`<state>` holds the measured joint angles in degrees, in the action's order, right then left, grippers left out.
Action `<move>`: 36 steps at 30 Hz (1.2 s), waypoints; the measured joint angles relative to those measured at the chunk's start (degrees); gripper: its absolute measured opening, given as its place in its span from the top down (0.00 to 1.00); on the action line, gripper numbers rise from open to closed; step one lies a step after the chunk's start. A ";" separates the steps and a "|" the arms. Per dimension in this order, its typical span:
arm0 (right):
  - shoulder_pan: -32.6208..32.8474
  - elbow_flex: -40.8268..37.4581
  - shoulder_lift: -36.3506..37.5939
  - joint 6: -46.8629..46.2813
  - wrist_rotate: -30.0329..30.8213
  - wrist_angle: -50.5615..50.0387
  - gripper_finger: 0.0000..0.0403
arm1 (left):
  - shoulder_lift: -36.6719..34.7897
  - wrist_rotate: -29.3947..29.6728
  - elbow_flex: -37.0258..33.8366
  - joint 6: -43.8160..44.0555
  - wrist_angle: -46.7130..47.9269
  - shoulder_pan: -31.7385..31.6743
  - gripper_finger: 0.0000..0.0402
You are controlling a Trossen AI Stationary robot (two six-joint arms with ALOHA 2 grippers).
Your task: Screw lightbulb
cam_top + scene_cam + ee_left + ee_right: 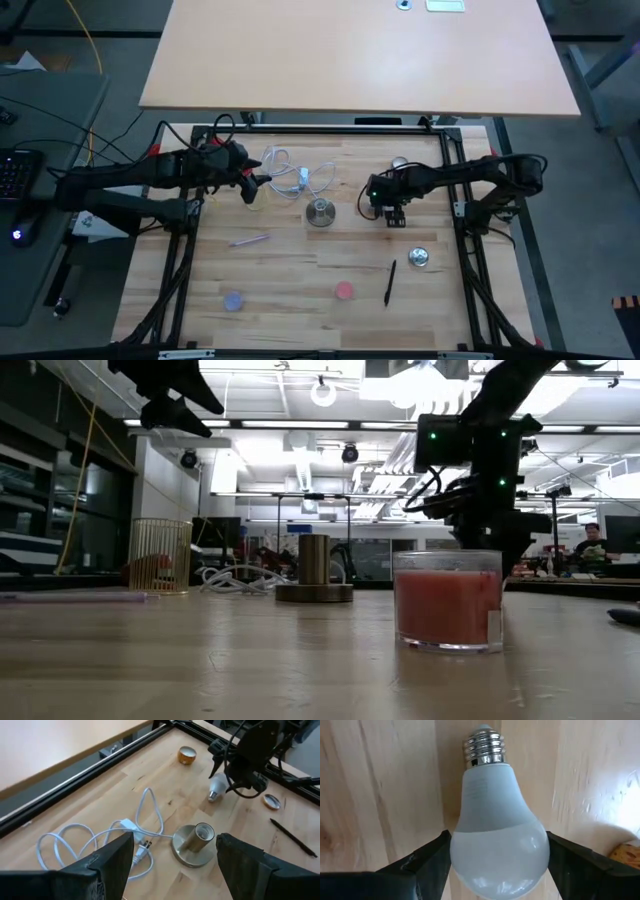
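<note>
The white frosted lightbulb point(495, 820) sits between the fingers of my right gripper point(497, 870), with its silvery screw base point(484, 747) pointing sideways along the wooden table. In the left wrist view the lightbulb point(218, 784) is under my right gripper, to the right of the grey round socket stand point(195, 842). The stand rests upright on its flat base at the table's middle point(320, 212). My left gripper point(175, 865) is open and empty, raised above the table left of the stand point(255, 187). A white cord point(100, 840) lies beneath it. My right gripper pinches the bulb's globe at its widest part point(462, 850) between its two fingers point(420, 865). The fingers come from above and point down. The bulb is on its side between them. I cannot tell whether the base touches the table.
A pink cup point(345, 291), a blue disc point(233, 300), a dark pen point(390, 282) and a shiny silver disc point(420, 257) lie toward the near edge. A purple stick point(250, 240) lies left of centre. A small gold cup point(187, 755) stands at the far right.
</note>
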<state>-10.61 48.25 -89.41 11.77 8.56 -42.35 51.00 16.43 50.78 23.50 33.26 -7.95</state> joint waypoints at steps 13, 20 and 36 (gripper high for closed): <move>-0.02 10.40 10.52 3.68 3.28 -12.06 0.43 | 1.74 -0.26 3.09 -16.67 -1.50 0.39 0.34; 0.40 30.44 10.16 -2.29 -3.21 -10.49 0.43 | 12.65 -0.13 12.58 -50.84 -10.85 3.84 0.34; 0.66 57.87 -2.26 -0.73 -15.25 -17.38 0.44 | 25.68 8.19 21.03 -85.45 -22.97 10.54 0.34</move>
<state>-9.96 106.12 -91.67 11.04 -6.69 -59.73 76.68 24.62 71.81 -61.95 10.29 2.59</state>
